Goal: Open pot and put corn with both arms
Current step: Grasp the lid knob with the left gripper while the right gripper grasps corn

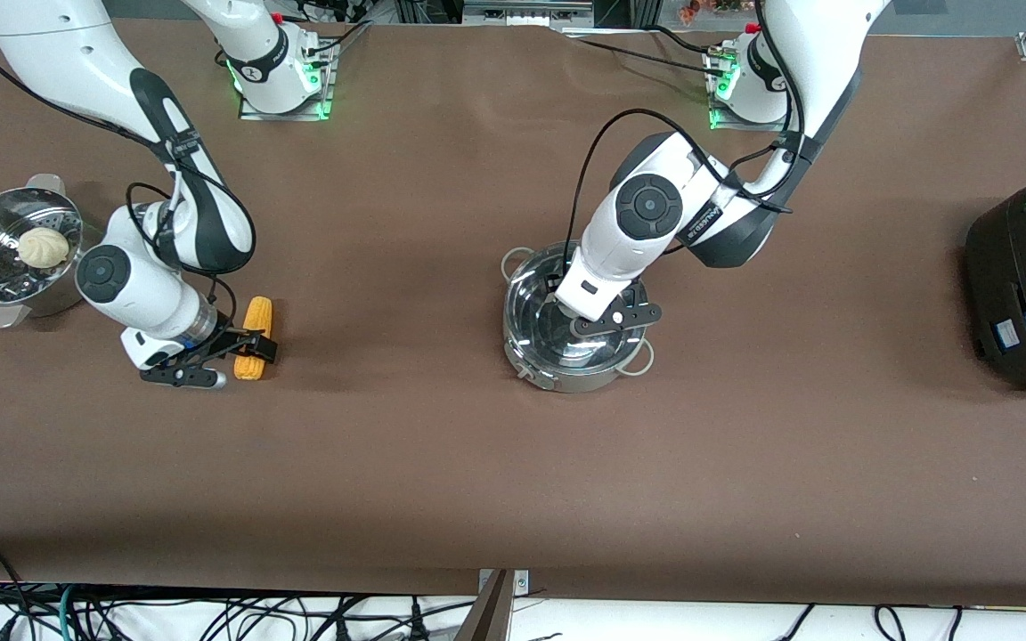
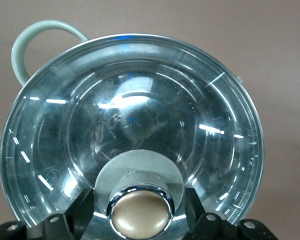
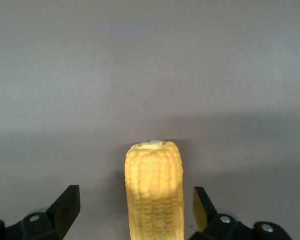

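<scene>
The pot (image 1: 571, 325) sits mid-desk; the left tool (image 2: 140, 212) brackets its slippery glass lid's knob (image 2: 140, 212), unpinched. Toward the right arm's end, the spread right tool (image 3: 135, 210) straddles the stiff corn (image 3: 154, 192).

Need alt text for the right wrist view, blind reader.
A yellow corn cob lies on the brown table between the right gripper's open black fingers, one each side with a clear gap, not touching it.

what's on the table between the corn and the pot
Nothing: in the front view the stretch of brown table between the corn and the pot is bare.
</scene>
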Action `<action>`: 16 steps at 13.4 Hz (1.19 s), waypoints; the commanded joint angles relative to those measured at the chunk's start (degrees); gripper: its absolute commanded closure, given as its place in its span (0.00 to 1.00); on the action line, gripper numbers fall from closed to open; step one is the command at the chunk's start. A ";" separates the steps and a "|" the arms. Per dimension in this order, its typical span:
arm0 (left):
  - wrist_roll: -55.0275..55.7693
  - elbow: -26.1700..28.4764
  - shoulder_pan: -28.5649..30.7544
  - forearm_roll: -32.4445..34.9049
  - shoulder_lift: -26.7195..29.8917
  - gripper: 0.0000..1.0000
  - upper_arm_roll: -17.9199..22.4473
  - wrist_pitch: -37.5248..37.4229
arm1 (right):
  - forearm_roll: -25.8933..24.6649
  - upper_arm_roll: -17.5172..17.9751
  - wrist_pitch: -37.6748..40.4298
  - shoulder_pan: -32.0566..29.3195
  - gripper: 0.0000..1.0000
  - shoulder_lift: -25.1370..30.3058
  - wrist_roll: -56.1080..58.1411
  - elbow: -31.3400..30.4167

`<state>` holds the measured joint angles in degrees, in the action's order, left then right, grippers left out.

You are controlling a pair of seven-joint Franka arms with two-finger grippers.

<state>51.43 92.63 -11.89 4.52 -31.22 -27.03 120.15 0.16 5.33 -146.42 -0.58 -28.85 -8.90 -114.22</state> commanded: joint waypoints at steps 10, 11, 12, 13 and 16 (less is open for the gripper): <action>1.22 -4.04 -0.42 1.90 -0.06 0.19 0.14 -5.28 | 0.54 0.56 -1.68 -0.38 0.01 -0.24 2.04 -3.10; 1.22 -4.04 -0.42 1.90 -0.15 0.19 0.14 -5.28 | 0.54 0.47 -1.59 -0.38 0.01 0.20 2.13 -3.46; 1.31 -3.95 -0.42 1.90 -0.15 0.19 0.14 -5.28 | 0.54 0.39 -1.51 -0.38 0.01 0.64 2.74 -4.07; 1.31 -3.95 -0.42 1.99 -0.24 0.21 0.14 -5.28 | 0.45 0.30 -1.50 -0.38 0.01 0.82 3.27 -4.17; 1.31 -3.95 -0.51 1.90 -0.33 0.21 0.14 -5.28 | 0.54 -1.28 -1.59 -0.56 0.01 0.73 7.56 -4.08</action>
<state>51.48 89.63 -11.91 4.52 -31.24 -26.96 115.92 0.16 4.90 -147.11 -0.66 -29.57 -4.91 -116.63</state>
